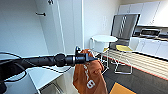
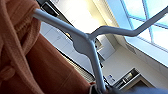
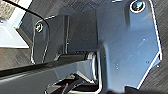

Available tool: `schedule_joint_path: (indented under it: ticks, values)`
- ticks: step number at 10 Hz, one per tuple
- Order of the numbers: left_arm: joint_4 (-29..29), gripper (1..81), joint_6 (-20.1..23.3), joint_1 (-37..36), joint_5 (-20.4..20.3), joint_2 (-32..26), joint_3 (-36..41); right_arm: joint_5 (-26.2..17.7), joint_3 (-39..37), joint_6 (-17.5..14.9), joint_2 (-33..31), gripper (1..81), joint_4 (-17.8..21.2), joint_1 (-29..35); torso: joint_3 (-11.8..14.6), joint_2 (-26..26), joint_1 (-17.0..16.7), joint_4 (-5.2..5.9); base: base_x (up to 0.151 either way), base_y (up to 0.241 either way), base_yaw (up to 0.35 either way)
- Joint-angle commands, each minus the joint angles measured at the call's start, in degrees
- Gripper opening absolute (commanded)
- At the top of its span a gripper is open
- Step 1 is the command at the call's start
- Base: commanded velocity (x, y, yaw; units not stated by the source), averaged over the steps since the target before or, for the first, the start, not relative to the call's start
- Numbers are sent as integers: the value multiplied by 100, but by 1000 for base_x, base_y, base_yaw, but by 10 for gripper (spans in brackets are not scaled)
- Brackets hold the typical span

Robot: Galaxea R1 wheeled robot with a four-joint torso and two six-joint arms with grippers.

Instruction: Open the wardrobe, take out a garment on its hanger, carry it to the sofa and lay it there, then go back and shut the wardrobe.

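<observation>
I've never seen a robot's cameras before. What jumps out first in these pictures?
The burnt-orange garment with white letters catches the eye first, hanging low in the middle of the head view from the tip of the robot's black left arm, at the left gripper. In the left wrist view its white hanger looms large. Behind stand a round white table and a yellow-seated chair.

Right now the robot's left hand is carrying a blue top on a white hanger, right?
Not quite. The top is orange, not blue, as the head view shows. It does hang from the left hand on a white hanger.
</observation>
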Motion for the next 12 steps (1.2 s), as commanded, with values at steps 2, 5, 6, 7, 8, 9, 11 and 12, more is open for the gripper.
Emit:
schedule_joint_path:
  ticks: [2,5,6,7,8,9,11,12]
  values:
    - [93,10,200,-1086,192,-4,101,-251,34,-4,57,811,-31,236,0,0,0,133,0,0,-235]
    - [93,10,218,-1086,201,-4,110,-251,34,-4,57,811,-31,236,0,0,0,247,0,0,-236]
    - [93,10,218,-1086,192,-4,110,-251,34,-4,57,811,-23,236,0,0,0,247,0,0,-237]
    - [93,10,226,-1078,201,-4,127,-251,34,-4,57,811,-23,228,0,0,0,247,0,0,-237]
    - [93,10,226,-1086,192,-22,162,-251,34,-4,57,811,-23,228,0,0,0,247,0,0,-237]
    - [93,10,235,-1086,192,-39,197,-243,34,-4,57,811,-23,219,0,0,0,247,0,0,-242]
    - [93,10,297,-1060,192,-92,285,-243,34,-4,57,811,-23,219,0,0,0,247,0,0,-247]
    - [93,10,332,-1042,192,-136,329,-251,34,-4,57,811,-23,219,0,0,0,247,0,0,-250]
